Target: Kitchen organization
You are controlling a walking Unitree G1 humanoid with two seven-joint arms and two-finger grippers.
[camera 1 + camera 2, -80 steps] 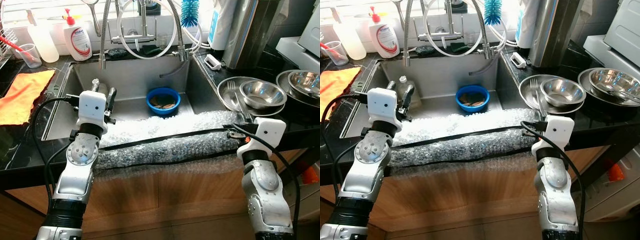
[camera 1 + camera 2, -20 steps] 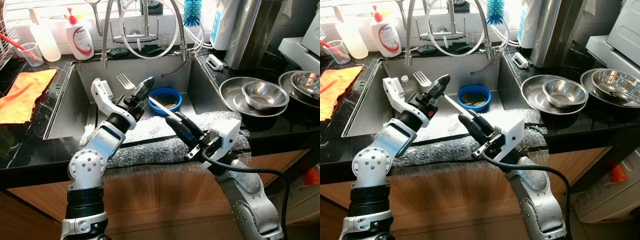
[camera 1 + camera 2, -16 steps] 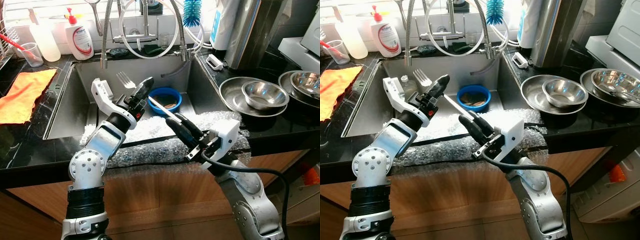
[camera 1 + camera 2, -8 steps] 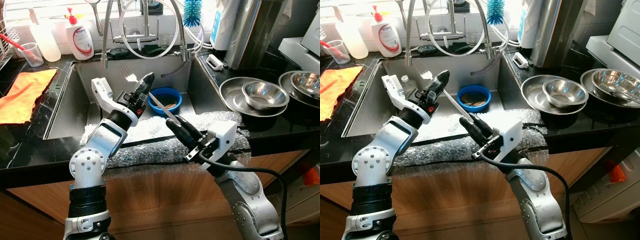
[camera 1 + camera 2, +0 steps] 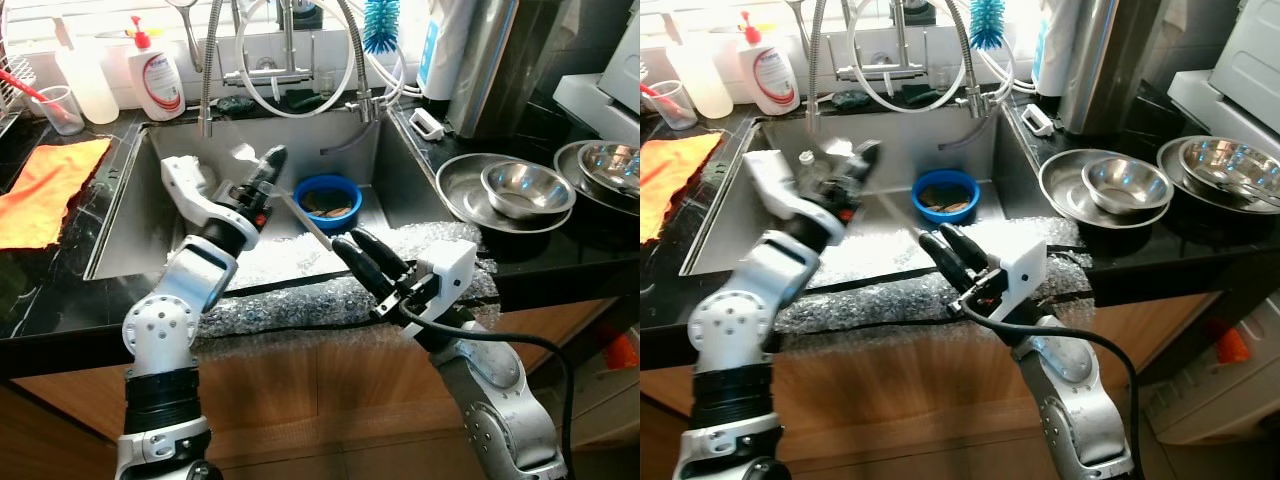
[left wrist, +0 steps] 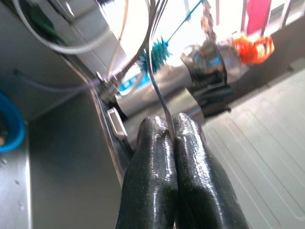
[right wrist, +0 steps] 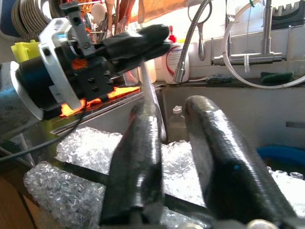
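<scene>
A metal fork (image 5: pixel 300 215) hangs over the sink (image 5: pixel 130 230), tines up and blurred. My left gripper (image 5: pixel 268 160) is shut on it near the tines; the left wrist view has its pads pressed on the thin metal strip (image 6: pixel 159 90). The handle slants down toward my right gripper (image 5: pixel 355 245), which stands open above the sink's front edge. In the right wrist view the handle (image 7: pixel 150 93) runs beside one finger (image 7: pixel 136 157), and the other finger stands apart from it. A blue bowl (image 5: pixel 326 200) with scraps sits in the sink behind the fork.
Bubble wrap (image 5: pixel 300 300) covers the sink's front edge. A steel plate (image 5: pixel 470 205) holding a steel bowl (image 5: pixel 520 188) sits on the right counter, with more bowls (image 5: pixel 605 165) beyond. An orange cloth (image 5: pixel 45 190) lies left, with a soap bottle (image 5: pixel 160 75) and hoses behind.
The fork left the steel plate and is now in my left gripper. Within the last second that arm swung left with it, and my right gripper's fingers stayed apart.
</scene>
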